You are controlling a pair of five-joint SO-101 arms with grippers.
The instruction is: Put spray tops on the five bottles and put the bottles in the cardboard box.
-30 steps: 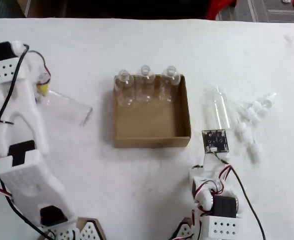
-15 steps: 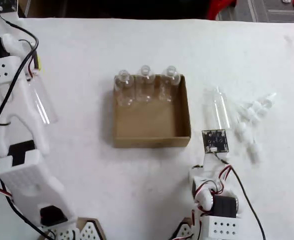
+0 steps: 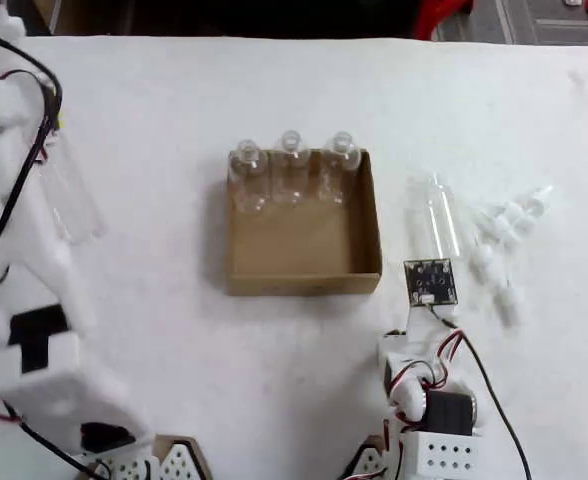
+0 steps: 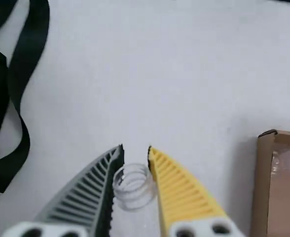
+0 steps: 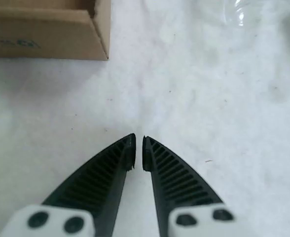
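Note:
My left gripper (image 4: 135, 150) is shut on the threaded neck of a clear bottle (image 4: 133, 185). In the high view this bottle (image 3: 72, 200) hangs by the left arm at the table's left side, with the left gripper (image 3: 56, 135) at its neck. The cardboard box (image 3: 304, 283) sits mid-table, and three clear bottles (image 3: 292, 165) stand along its far wall. Another clear bottle (image 3: 436, 215) lies right of the box. Several white spray tops (image 3: 509, 235) lie further right. My right gripper (image 5: 137, 148) is shut on nothing, low over bare cloth near the box corner (image 5: 98, 29).
A white cloth (image 3: 274, 350) covers the table. A black strap (image 4: 12, 98) lies on it beyond the left gripper. The right arm's base and cables (image 3: 429, 400) sit at the front right. The box edge (image 4: 278, 187) lies beside the held bottle.
The left arm has risen and swung toward the far left. The bottle it holds has gone from pointing right, low near the cloth, to hanging alongside the arm. The right arm is still.

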